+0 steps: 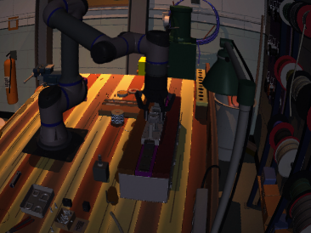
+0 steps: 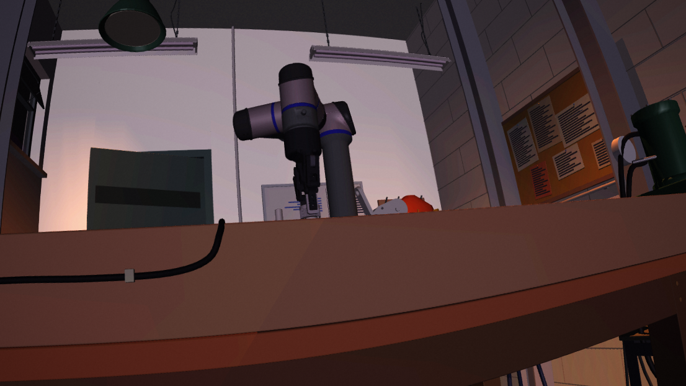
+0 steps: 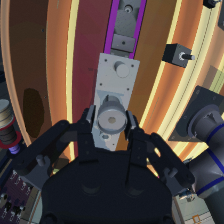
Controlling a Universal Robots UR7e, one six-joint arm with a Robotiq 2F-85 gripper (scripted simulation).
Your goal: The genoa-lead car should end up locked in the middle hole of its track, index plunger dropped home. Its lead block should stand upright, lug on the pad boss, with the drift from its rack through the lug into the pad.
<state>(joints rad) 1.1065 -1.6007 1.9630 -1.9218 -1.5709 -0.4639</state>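
My gripper (image 3: 111, 121) is open and holds nothing; its fingers stand on either side of the round grey plunger knob (image 3: 111, 120), which rises from the pale grey car (image 3: 114, 98) sitting on the purple-edged track (image 3: 125, 26). A smaller round boss (image 3: 121, 69) stands on the car's far end. In the side camera the gripper (image 1: 154, 111) hangs straight down over the car (image 1: 154, 127) near the track's far end. A black block with a pin standing in it (image 1: 101, 170) sits on the bench left of the track. From the second side camera the bench edge hides the car.
Behind the track stand a green machine (image 1: 182, 42) and a yellow block (image 1: 142, 66). The arm's base (image 1: 55, 136) is to the left, a green lamp (image 1: 227, 74) to the right. A knurled part (image 1: 117, 115) and small parts trays (image 1: 37, 200) lie on the bench.
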